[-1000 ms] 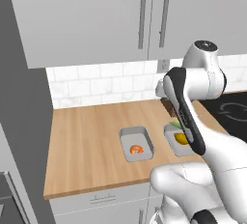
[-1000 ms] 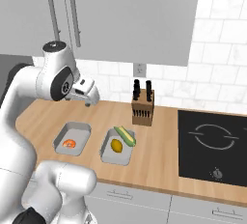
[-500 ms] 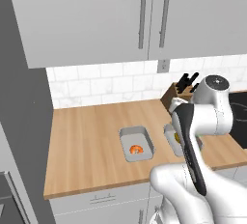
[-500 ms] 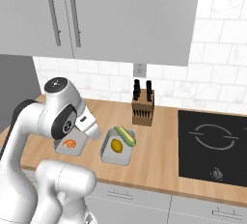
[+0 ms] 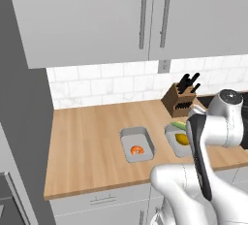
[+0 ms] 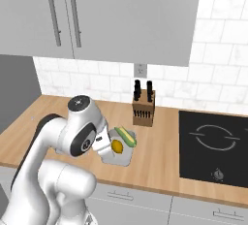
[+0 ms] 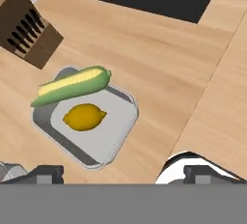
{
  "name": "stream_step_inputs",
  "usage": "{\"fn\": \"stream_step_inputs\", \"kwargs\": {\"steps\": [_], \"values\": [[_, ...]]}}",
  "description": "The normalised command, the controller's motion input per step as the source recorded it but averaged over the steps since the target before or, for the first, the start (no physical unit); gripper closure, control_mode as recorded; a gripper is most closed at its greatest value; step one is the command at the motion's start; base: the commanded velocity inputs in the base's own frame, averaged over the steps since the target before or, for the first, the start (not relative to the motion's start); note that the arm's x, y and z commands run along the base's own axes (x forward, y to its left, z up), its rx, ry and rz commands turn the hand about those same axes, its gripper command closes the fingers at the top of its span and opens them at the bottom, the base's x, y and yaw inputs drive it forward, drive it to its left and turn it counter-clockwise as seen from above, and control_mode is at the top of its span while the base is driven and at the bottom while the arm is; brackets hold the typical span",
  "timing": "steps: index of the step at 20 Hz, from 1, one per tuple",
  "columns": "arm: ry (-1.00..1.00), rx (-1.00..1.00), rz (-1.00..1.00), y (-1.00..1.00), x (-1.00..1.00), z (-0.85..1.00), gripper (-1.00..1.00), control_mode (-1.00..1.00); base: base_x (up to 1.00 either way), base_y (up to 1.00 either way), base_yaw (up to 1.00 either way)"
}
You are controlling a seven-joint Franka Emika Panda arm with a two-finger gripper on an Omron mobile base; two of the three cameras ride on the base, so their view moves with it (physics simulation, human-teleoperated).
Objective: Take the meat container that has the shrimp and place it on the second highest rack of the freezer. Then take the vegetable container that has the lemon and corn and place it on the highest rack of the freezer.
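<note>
The vegetable container (image 7: 112, 132) is a grey tray on the wooden counter, holding a yellow lemon (image 7: 85, 117) and a green-husked corn (image 7: 72, 85) laid across its far rim. My gripper (image 7: 124, 172) hovers above the counter beside this tray, open wide, with nothing between its fingertips (image 7: 46, 172). From the left base the same vegetable container (image 5: 172, 140) shows partly behind my arm, with the lemon (image 5: 182, 139) inside. Left of it lies the meat container (image 5: 136, 141) with the small orange shrimp (image 5: 137, 150). The vegetable container (image 6: 125, 157) with the lemon (image 6: 117, 146) and the corn (image 6: 125, 136) lies by my hand. The freezer racks are out of view.
A wooden knife block (image 6: 144, 110) stands behind the trays against the tiled wall. A black cooktop (image 6: 213, 146) fills the counter's right end. Grey wall cabinets (image 5: 145, 15) hang overhead. A tall dark grey cabinet side (image 5: 19, 122) bounds the counter's left end.
My arm has swung down and to the right, from above the meat tray to the vegetable tray. The trays have not moved.
</note>
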Motion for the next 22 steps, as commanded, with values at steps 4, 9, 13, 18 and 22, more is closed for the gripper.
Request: {"fn": "stream_step_inputs", "kwargs": {"steps": [4, 9, 13, 18, 22], "values": [[0.00, 0.19, -0.10, -0.36, -0.15, -0.29, -1.00, -1.00, 0.00, 0.00, 0.00], [0.00, 0.15, -0.03, -0.05, -0.02, -0.26, -1.00, -1.00, 0.00, 0.00, 0.00], [0.08, 0.12, 0.00, 0.00, 0.02, -0.43, -1.00, -1.00, 0.00, 0.00, 0.00], [0.07, 0.04, 0.00, 0.00, 0.10, -0.34, -1.00, -1.00, 0.00, 0.00, 0.00], [0.03, 0.00, 0.00, 0.00, 0.14, -0.12, -1.00, -1.00, 0.00, 0.00, 0.00]]}}
